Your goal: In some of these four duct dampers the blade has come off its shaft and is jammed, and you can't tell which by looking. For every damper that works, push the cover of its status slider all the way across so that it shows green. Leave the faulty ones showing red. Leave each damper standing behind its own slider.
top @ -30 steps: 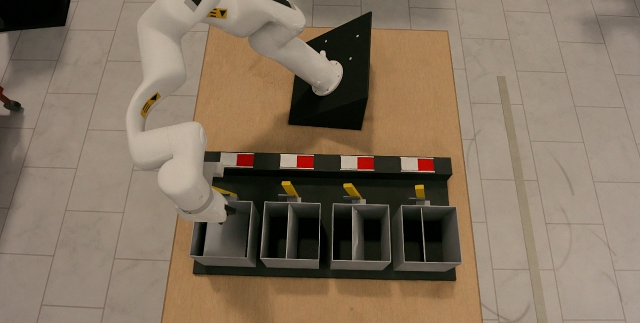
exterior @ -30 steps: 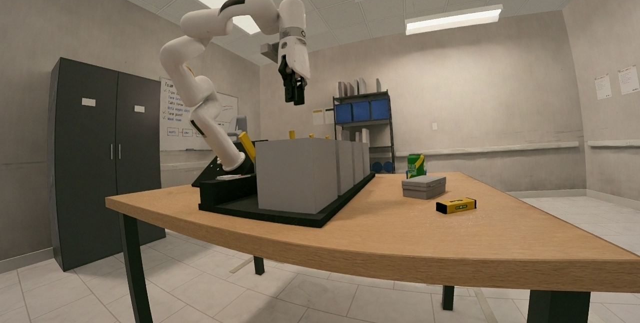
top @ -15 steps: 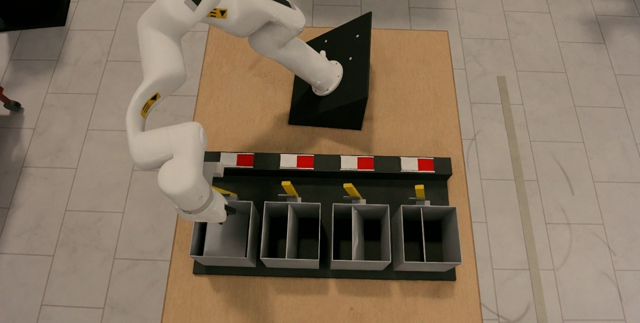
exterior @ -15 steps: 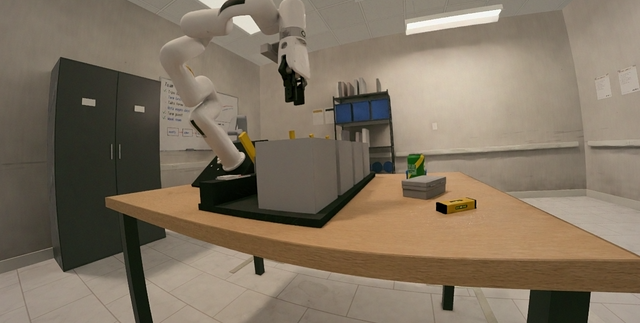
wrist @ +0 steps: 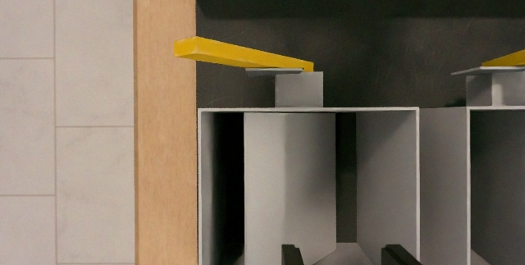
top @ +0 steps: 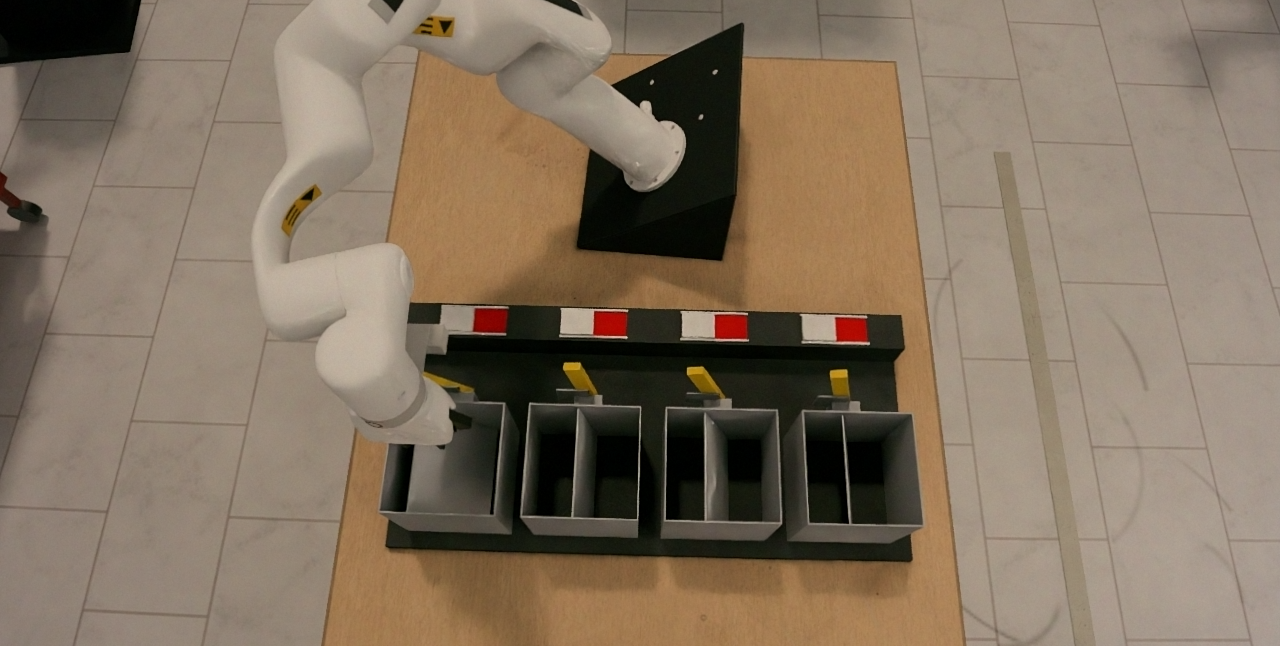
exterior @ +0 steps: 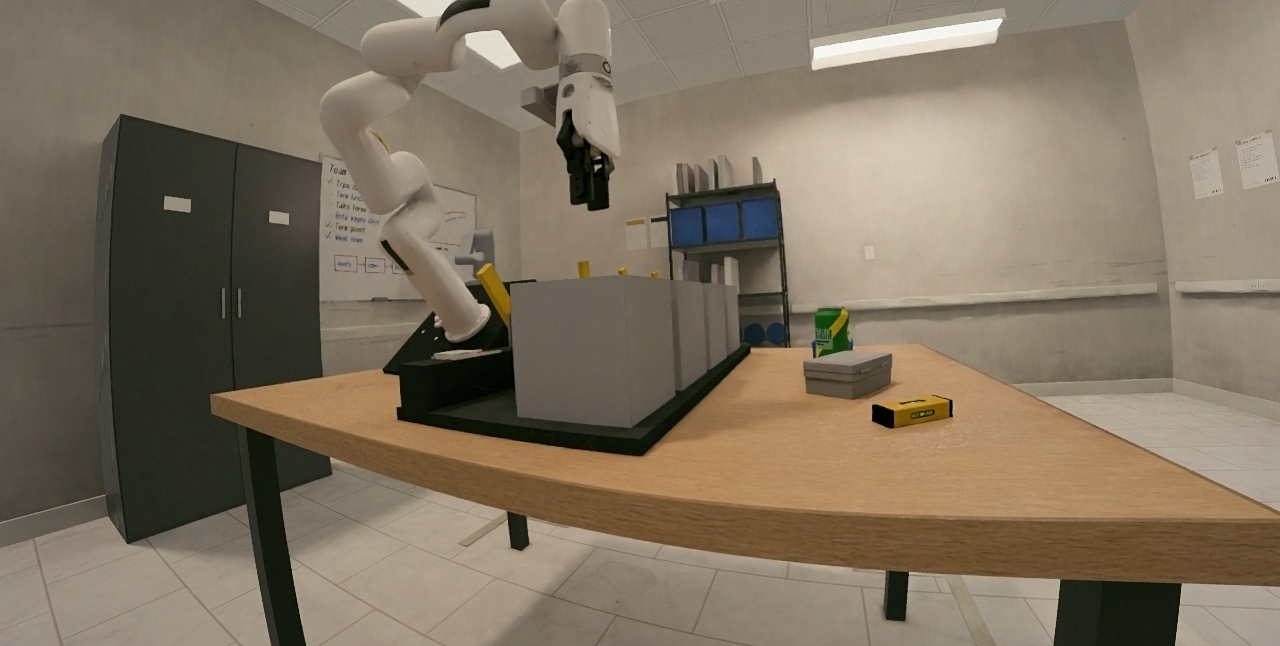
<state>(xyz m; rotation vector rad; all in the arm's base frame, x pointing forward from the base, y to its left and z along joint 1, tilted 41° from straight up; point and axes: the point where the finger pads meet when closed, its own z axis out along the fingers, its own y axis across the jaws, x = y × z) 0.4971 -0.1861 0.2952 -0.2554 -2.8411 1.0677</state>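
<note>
While the end effector (exterior: pixel 588 191) hangs high above the first damper (top: pixel 450 467), its two dark fingers stand partly apart with nothing between them, released. That first damper sits at the end of the black base tray (top: pixel 644 369) nearest the bench (top: pixel 805 194) edge, and its blade (wrist: pixel 289 179) lies turned broadside, unlike the thin upright blades of the three dampers beyond it. From the small grey hub at its back wall, the yellow lever (wrist: pixel 242 55) swings out sideways, away from the second damper (top: pixel 581 469) and toward the bench edge. Behind the first damper, on the tray's raised rail, its status slider (top: pixel 474 320) shows white and red, as do the three sliders further along.
</note>
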